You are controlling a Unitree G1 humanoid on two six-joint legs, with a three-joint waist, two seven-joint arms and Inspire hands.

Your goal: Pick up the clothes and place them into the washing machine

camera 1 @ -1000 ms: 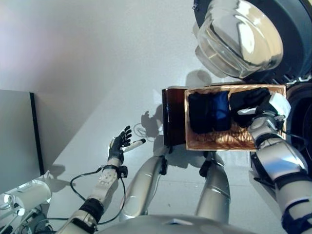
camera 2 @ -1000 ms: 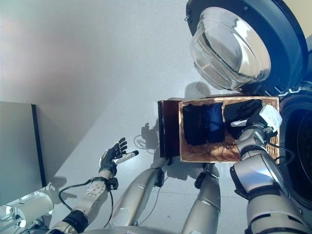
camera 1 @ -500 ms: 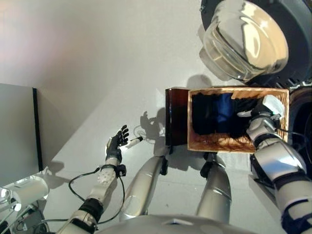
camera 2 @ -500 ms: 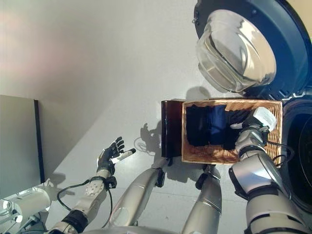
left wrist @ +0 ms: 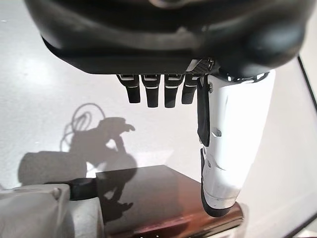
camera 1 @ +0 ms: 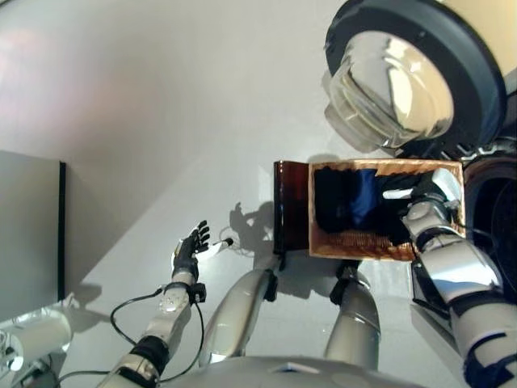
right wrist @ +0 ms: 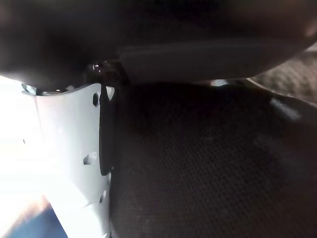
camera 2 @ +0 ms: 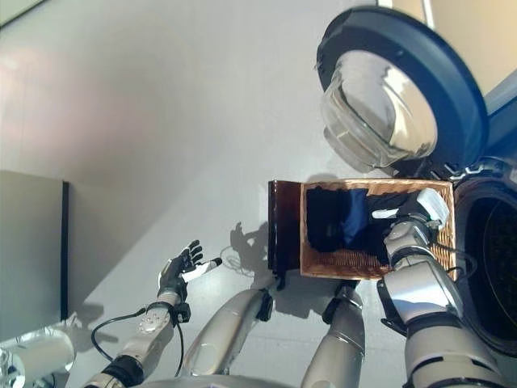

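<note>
A wicker basket (camera 2: 362, 265) sits on a dark brown stand (camera 1: 291, 207) in front of me. It holds a black garment (camera 2: 323, 218), a blue garment (camera 2: 354, 215) and another black garment (camera 2: 396, 200) at its right end. My right hand (camera 1: 428, 192) grips that right black garment. In its wrist view only the white thumb cover (right wrist: 69, 163) and dark cloth (right wrist: 208, 168) show. My left hand (camera 1: 191, 246) hangs open over the floor at the lower left, holding nothing.
The washing machine's round glass door (camera 2: 380, 105) stands open above the basket. Its dark drum opening (camera 2: 493, 267) lies to the basket's right. A grey cabinet (camera 1: 28, 230) stands at the far left. Bare grey floor (camera 1: 161, 121) spreads between them.
The camera has shifted a little. My right hand has moved slightly left and closed on the black garment at the basket's right end. The left hand stays open.
</note>
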